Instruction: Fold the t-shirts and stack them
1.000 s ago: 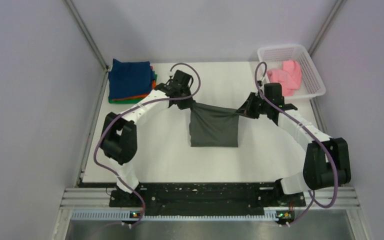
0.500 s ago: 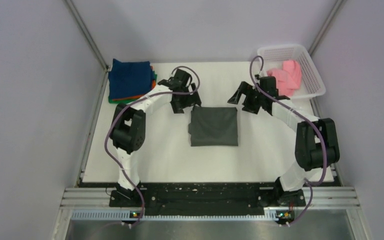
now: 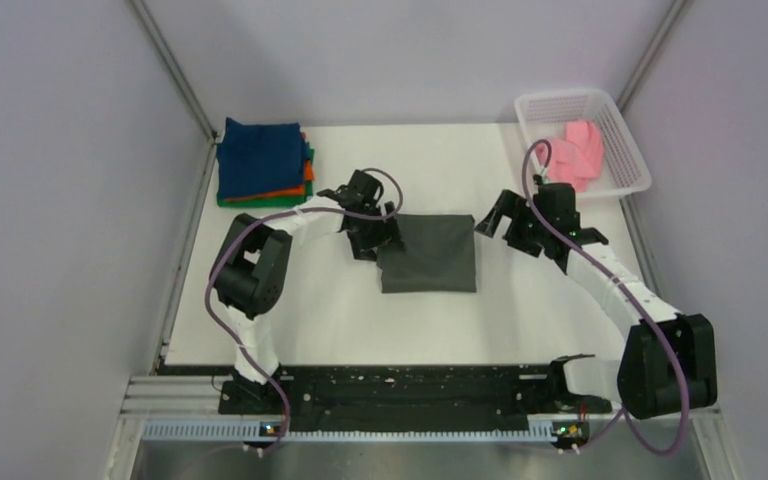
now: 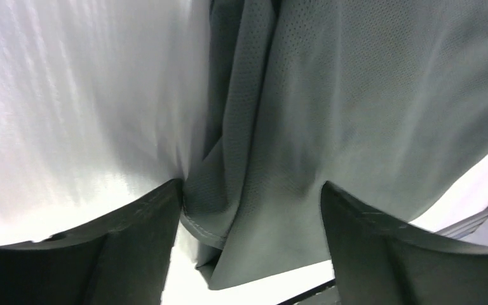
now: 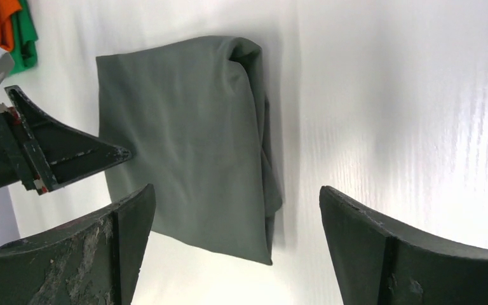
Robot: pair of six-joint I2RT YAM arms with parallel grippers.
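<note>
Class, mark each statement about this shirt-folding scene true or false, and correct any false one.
1. The grey t-shirt lies folded on the table. True.
2. The right pincer is shut on the grey t-shirt. False: it is open and apart from the shirt.
3. The pink t-shirt lies in the white basket. True.
4. The stack at the far left has pink on top. False: the navy t-shirt is on top.
5. The left pincer is open at the grey t-shirt's edge. True.
</note>
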